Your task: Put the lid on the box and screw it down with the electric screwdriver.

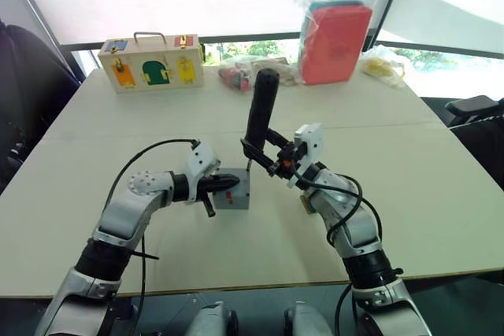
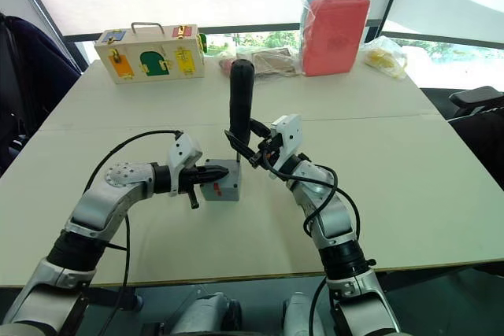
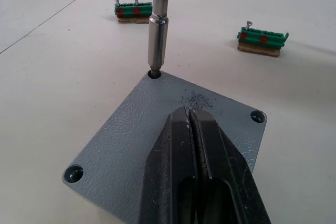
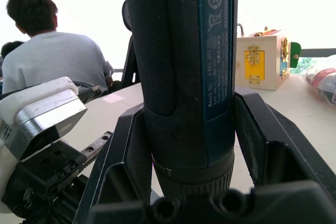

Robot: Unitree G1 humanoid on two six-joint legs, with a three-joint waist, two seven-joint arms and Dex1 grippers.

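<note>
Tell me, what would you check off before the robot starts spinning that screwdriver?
1. Lid seated on the box: ok, it lies flat across the top.
2. Bit of the electric screwdriver in a corner screw hole: ok, its tip sits in the far corner hole.
3. Right gripper clamped on the screwdriver: ok, its fingers close on both sides of the body.
4. Left gripper holding the lid down: ok, shut fingers rest on the lid.
5. Screw present under the bit: cannot tell, the bit hides the hole.
6. Screwdriver upright: roughly ok, it stands nearly vertical in the head views.
</note>
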